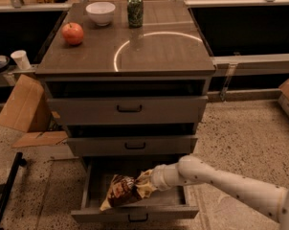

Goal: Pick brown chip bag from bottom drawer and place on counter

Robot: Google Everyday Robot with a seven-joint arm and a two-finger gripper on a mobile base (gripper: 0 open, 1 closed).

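Note:
The brown chip bag [121, 191] hangs tilted over the open bottom drawer [135, 213], its tan lower end near the drawer's front left. My gripper [147, 183] reaches in from the right on a white arm and is shut on the bag's upper right end, holding it a little above the drawer floor. The counter [159, 51] is the glossy grey-brown cabinet top above, with a pale arc mark.
On the counter stand a red apple [72, 33], a white bowl [100, 12] and a green can [135, 10]. Two shut grey drawers [129, 109] sit above the open one. Cardboard [25, 107] leans at the cabinet's left. A white cup [21, 59] stands further left.

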